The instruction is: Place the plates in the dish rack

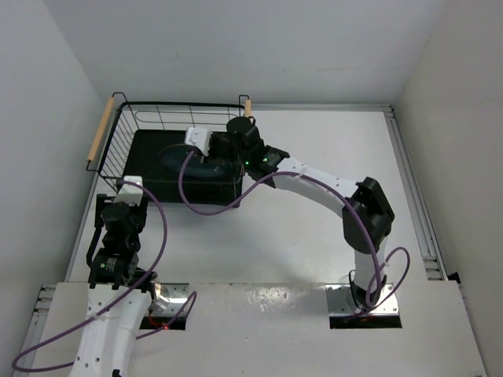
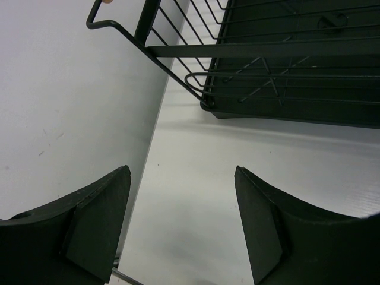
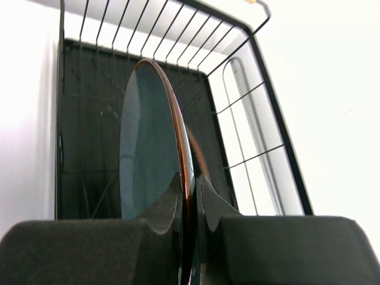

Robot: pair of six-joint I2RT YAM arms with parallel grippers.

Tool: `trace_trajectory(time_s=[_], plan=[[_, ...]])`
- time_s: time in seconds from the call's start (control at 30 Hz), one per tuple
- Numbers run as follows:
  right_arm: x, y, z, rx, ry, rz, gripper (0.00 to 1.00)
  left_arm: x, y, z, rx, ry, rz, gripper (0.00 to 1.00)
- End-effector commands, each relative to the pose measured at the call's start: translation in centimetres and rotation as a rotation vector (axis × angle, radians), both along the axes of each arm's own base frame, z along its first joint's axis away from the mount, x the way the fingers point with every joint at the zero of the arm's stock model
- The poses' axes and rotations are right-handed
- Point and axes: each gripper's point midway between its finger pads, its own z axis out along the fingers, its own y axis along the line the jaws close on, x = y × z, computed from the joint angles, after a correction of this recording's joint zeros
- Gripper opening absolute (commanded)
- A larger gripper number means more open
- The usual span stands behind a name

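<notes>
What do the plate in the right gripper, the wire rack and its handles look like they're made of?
Plate: probably glazed ceramic, glossy dark teal with a brownish rim; its face shows reflections. Dish rack: thin black wire, likely coated metal. Handle: pale tan, looks like unpainted wood, though too small to be sure.
</notes>
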Motion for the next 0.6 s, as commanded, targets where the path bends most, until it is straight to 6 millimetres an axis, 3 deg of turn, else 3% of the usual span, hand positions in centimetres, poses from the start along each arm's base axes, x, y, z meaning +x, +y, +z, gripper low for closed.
trace_trajectory(time_s=[0.0,0.13,0.3,0.57], plan=[[-1.4,-0.6,13.9,0.289,-0.238,0.025,0.00,0.2,0.2,0.9,0.001,-0.042,0.008,0.76],[-1.5,-0.6,12.6,0.273,-0.203,0.030,0.00,0.3,0.1,0.8,-0.002,-0.042,-0.001,0.76],[-1.8,-0.2,10.5,0.319,-0.038,0.042,0.00,0.3,0.1,0.8,-0.002,-0.042,-0.001,0.76],[-1.2,-0.1,7.6,0.265,-0.023,0.040,0.00,0.3,0.1,0.8,-0.002,-0.042,-0.001,0.76]])
